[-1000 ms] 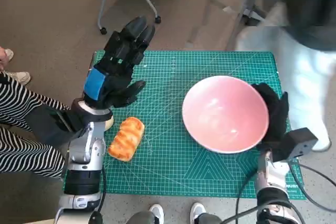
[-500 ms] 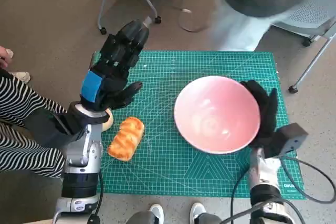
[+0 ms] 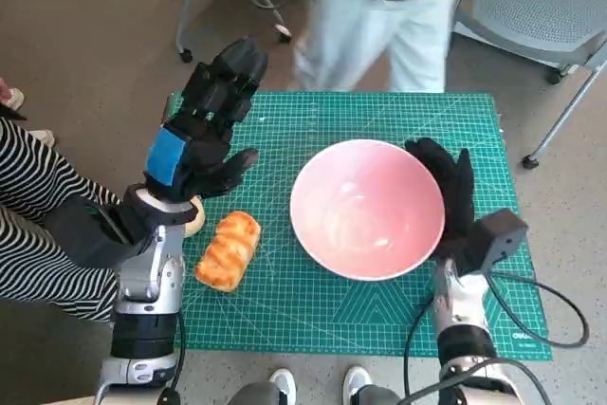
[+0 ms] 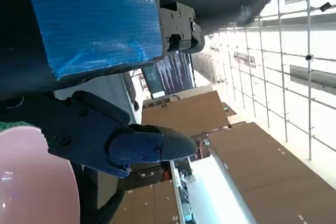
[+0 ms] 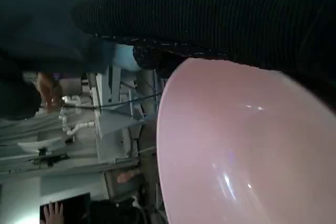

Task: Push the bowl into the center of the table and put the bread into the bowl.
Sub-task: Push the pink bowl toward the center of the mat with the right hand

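A pink bowl (image 3: 367, 207) sits on the green cutting mat (image 3: 313, 310), right of the middle. My right hand (image 3: 449, 187) in its black glove lies flat against the bowl's right rim, fingers spread. The bowl (image 5: 247, 156) fills the right wrist view under the glove (image 5: 220, 19). A golden bread loaf (image 3: 229, 250) lies near the mat's left edge. My left hand (image 3: 204, 130) hovers raised above and behind the bread, fingers spread, holding nothing. Part of the bowl's (image 4: 31, 177) rim shows in the left wrist view under my left hand (image 4: 105, 135).
A person in pale trousers (image 3: 379, 26) stands at the table's far edge. Striped legs (image 3: 38, 225) are at the left, shoes (image 3: 318, 386) at the front edge. A chair (image 3: 541, 16) stands far right. A cable (image 3: 531, 320) loops off my right forearm.
My right hand has pushed the bowl leftward across the mat toward the middle. The person behind the table has walked left. My left hand has barely moved.
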